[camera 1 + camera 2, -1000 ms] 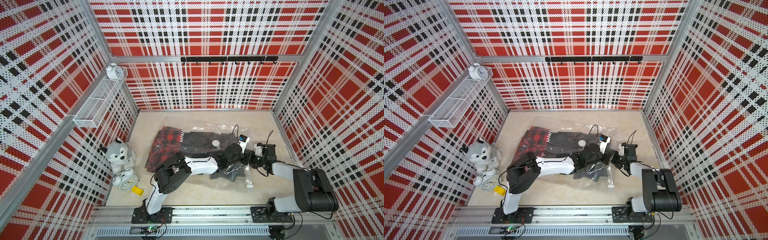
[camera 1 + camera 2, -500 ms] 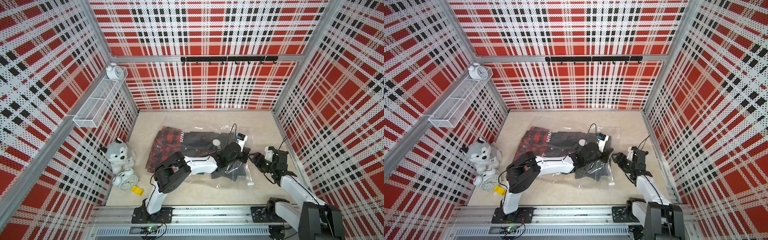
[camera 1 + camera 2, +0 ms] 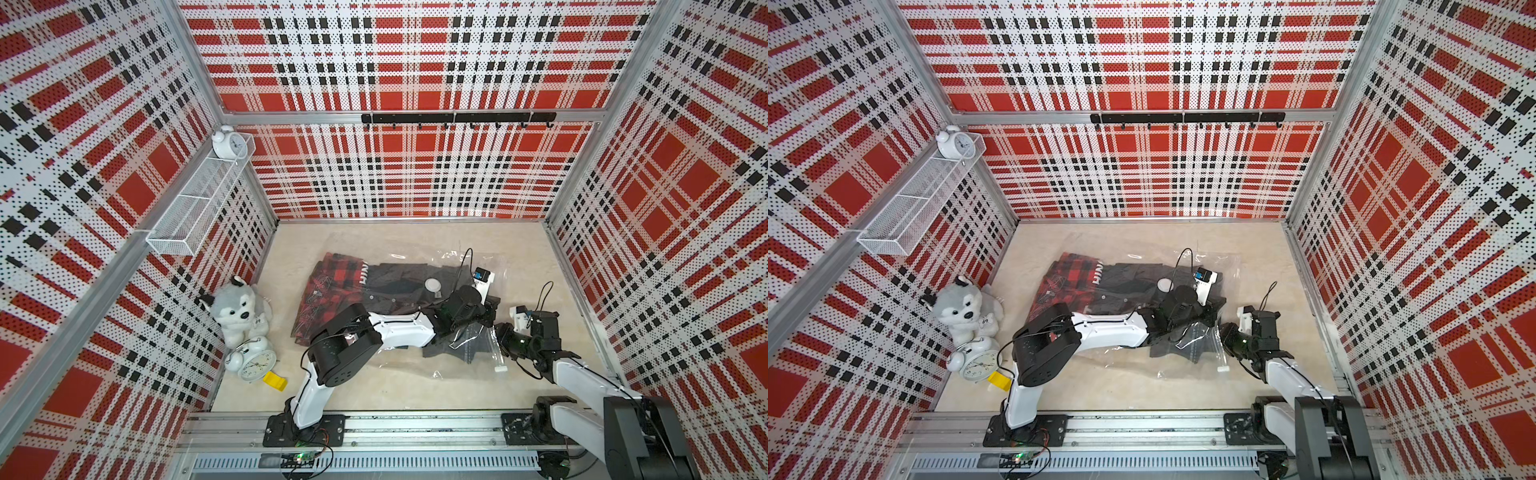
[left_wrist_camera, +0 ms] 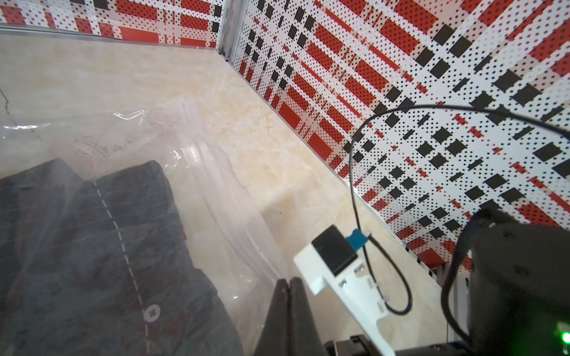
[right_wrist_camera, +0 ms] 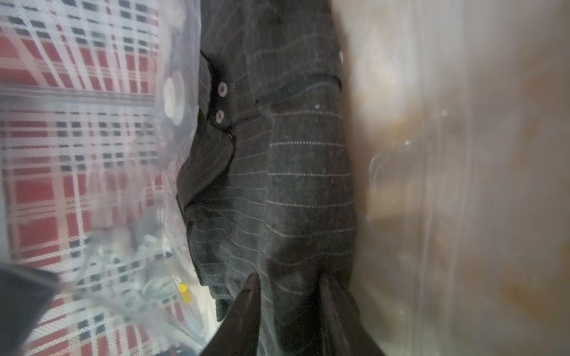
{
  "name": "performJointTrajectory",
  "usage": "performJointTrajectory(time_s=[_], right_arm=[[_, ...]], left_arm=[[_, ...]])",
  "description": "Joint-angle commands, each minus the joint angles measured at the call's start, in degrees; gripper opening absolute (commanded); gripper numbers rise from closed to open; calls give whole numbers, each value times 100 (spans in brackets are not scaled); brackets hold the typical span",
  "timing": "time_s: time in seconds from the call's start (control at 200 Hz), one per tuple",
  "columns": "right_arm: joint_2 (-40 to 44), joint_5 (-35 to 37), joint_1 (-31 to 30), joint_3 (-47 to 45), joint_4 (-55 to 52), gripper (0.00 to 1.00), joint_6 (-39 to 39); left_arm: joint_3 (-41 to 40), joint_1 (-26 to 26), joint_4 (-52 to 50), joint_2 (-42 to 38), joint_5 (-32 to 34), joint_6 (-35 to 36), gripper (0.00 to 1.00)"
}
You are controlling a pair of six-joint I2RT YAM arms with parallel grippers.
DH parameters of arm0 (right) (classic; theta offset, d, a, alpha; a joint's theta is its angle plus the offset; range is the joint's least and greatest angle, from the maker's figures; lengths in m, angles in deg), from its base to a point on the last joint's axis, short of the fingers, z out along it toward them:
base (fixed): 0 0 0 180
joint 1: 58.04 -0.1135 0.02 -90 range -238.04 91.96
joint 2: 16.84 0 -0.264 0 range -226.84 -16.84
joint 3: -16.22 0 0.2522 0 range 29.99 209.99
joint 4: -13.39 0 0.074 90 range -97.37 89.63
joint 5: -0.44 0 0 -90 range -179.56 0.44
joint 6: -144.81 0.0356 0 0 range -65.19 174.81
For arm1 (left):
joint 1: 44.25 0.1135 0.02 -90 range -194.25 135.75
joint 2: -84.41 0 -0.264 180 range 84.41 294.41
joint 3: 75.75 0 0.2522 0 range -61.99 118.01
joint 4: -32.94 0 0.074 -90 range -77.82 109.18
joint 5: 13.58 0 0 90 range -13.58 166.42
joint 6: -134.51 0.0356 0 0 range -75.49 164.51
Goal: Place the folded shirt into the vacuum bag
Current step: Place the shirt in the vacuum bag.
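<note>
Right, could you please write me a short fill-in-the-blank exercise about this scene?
1. The left hand has its jaws ___.
2. The round valve on the vacuum bag is ___.
3. The small block beside the table's alarm clock is ___.
Missing words: shut; white; yellow.

A robot lab's test cell dressed like a home: two arms [image 3: 399,332] bolted to an aluminium rail [image 3: 415,426] face a marble-look desk [image 3: 374,239] boxed in by perforated plaid panels [image 3: 415,62], with a plush husky [image 3: 237,303], alarm clocks [image 3: 258,365] and a wire shelf [image 3: 195,212] as props.
</note>
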Motion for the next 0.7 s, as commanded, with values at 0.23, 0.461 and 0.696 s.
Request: performJointTrajectory(time_s=[0.23,0.461,0.696], right_arm=[[852,719,-222,-21,-468,45,180],[2008,1562,299,334,-2258,69,-211],[2990,1643,1177,627,-3159,83,-351]], left_arm=[[31,-103,56,-55,114,-33,0],[-20,-135,59,-123,66,-58,3],[-337,-162,35,-590,-137,-139,64]])
